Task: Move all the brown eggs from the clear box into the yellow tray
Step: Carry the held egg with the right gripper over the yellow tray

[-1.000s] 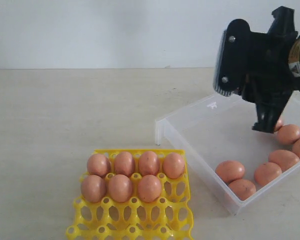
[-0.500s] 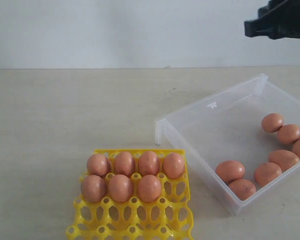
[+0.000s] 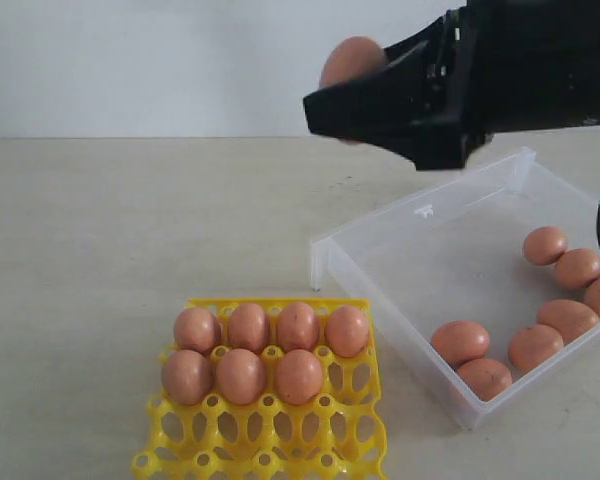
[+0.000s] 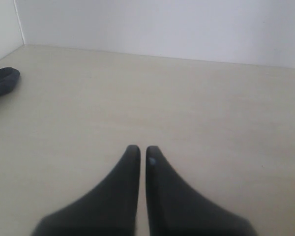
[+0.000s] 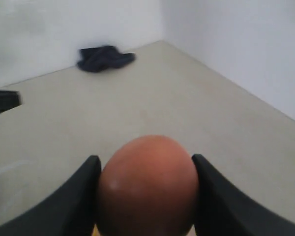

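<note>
Your right gripper [image 3: 348, 88] pinches one brown egg [image 3: 352, 58] high above the tabletop [image 3: 130, 220] near the clear box [image 3: 420, 215]; carry it level to the yellow tray [image 3: 270, 442], lowering gently into the empty second-row socket [image 3: 352, 378].
</note>
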{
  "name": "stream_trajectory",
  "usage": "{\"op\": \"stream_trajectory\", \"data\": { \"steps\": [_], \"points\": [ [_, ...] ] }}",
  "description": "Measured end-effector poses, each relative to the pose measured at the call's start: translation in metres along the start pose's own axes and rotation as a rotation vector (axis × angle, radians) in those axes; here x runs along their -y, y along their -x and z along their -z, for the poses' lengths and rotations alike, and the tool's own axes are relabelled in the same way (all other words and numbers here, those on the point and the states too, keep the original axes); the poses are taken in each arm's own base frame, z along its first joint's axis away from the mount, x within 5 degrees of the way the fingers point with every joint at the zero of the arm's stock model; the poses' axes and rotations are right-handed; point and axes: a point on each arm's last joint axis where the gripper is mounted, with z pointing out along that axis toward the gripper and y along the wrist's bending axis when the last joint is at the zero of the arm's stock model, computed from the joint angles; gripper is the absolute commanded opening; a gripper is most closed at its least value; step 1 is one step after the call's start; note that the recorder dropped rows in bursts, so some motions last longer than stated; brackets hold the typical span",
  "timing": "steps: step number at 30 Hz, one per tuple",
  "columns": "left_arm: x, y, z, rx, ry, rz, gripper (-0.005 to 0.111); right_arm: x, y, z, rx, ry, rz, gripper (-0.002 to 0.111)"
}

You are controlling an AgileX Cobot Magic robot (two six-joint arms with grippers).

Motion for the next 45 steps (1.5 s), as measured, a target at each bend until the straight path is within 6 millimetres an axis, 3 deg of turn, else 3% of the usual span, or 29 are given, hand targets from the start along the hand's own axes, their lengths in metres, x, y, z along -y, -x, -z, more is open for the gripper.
{"op": "stream_trajectory", "data": {
  "steps": [5,11,17,25,29,32,37,41,45],
  "points": [
    [0.0,0.0,0.0,0.0,0.0,0.0,0.004,-0.013,-0.008,0.001,-0.049,0.139,0.022,0.0],
    [0.0,0.0,0.0,0.0,0.0,0.0,0.004,-0.024,-0.042,0.0,-0.115,0.21,0.014,0.0],
    [0.0,0.0,0.0,0.0,0.0,0.0,0.004,-0.021,-0.074,-0.001,-0.194,0.122,0.052,0.0],
    [0.0,0.0,0.0,0.0,0.0,0.0,0.004,-0.012,-0.082,-0.002,-0.229,0.029,0.072,0.0],
    [0.0,0.0,0.0,0.0,0.0,0.0,0.004,0.008,-0.092,-0.013,-0.222,-0.087,0.009,0.0],
    [0.0,0.0,0.0,0.0,0.0,0.0,0.004,0.034,-0.1,-0.017,-0.208,-0.3,-0.064,0.0],
    [0.0,0.0,0.0,0.0,0.0,0.0,0.004,0.069,-0.092,-0.009,-0.293,-0.606,0.046,0.0],
    [0.0,0.0,0.0,0.0,0.0,0.0,0.004,0.108,-0.073,0.016,-0.462,-0.924,-0.038,0.0],
    [0.0,0.0,0.0,0.0,0.0,0.0,0.004,0.141,-0.069,0.063,-0.78,-1.226,-0.195,0.0]
  ]
}}
